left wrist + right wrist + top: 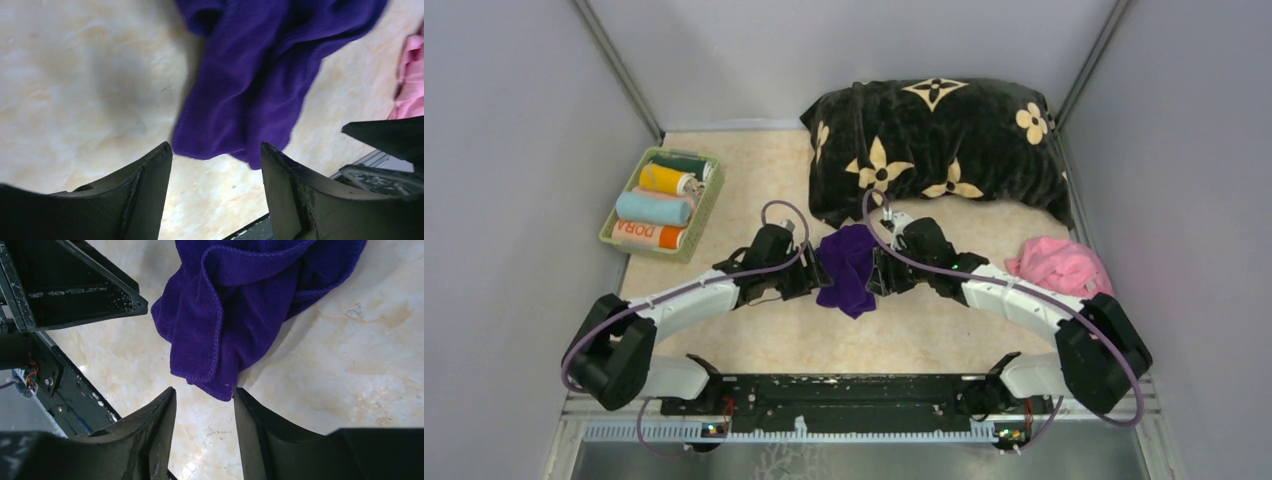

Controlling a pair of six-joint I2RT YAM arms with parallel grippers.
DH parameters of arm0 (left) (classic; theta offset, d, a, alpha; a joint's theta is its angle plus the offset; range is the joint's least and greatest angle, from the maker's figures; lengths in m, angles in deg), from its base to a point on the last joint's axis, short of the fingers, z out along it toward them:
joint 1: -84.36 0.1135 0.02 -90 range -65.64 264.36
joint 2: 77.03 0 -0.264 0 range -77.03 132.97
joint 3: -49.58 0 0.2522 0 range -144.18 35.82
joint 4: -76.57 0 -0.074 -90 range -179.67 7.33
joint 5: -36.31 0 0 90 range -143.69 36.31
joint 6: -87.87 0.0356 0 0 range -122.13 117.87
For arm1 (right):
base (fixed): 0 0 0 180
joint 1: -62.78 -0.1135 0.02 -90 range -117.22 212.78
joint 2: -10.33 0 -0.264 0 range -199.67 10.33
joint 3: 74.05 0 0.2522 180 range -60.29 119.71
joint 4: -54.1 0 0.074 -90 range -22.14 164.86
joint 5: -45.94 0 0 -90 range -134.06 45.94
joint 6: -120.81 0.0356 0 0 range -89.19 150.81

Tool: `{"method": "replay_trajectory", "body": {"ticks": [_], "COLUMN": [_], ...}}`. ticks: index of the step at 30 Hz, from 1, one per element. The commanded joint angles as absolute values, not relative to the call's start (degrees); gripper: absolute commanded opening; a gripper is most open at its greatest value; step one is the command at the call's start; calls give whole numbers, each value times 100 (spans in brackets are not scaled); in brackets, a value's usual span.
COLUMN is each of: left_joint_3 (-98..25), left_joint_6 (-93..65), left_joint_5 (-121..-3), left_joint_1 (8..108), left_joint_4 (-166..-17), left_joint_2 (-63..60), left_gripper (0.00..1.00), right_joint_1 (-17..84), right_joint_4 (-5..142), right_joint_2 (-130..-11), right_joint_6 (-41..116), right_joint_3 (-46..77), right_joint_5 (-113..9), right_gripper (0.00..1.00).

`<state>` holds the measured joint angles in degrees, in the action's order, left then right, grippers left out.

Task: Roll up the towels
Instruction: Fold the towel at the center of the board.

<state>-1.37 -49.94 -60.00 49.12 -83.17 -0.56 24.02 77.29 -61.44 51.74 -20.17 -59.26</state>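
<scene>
The table is a pale beige top with cloudy marks, and plain grey walls stand around it. In the middle lies a small dark purple terry towel. It is all bunched up with folds on top of folds, not flat. It sits near the front of the big black plush cushion with beige flowers.

Some things could go wrong here. The towel is in a heap, so a pinch may catch two or three layers at once. Then it will not open out, and the roll will turn lumpy. A pinch on just the thin stitched edge may slip off. The two grippers are also very close, one on each side of the towel, so they could bump each other.

The left arm reaches in low from the left, and the right arm reaches in low from the right. Both point at the towel. The left gripper is wide apart and holds nothing; the towel's edge lies just past its tips. The right gripper has a smaller gap, with bare table showing in it, and a towel corner sits right at its tips. It holds nothing too.

A crumpled pink towel waits by the right arm. Rolled towels fill the green basket far left.
</scene>
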Motion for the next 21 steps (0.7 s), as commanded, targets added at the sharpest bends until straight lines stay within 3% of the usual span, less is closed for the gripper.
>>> {"method": "replay_trajectory", "body": {"ticks": [1, 6, 17, 21], "left_joint_3": [202, 180, 251, 284], "left_joint_6": [-4791, -4618, -4605, -4614], "left_joint_5": [-6453, -6933, -7447, -7541], "left_joint_1": [5181, 5307, 5302, 5298], "left_joint_4": [-8617, -8734, -9169, -9269], "left_joint_2": [-142, 302, 1094, 1187], "left_gripper": [69, 62, 59, 50], "right_joint_1": [2291, 2245, 2163, 2165], "right_joint_4": [6930, 6623, 6247, 6281], "right_joint_2": [-6673, -7235, -7756, -7788], "right_joint_6": [5547, 5818, 6090, 6109], "right_joint_3": [-1842, -1843, -1842, -1799], "right_joint_5": [-6185, -6048, -6350, -6381], "right_gripper": [44, 40, 35, 26]}}
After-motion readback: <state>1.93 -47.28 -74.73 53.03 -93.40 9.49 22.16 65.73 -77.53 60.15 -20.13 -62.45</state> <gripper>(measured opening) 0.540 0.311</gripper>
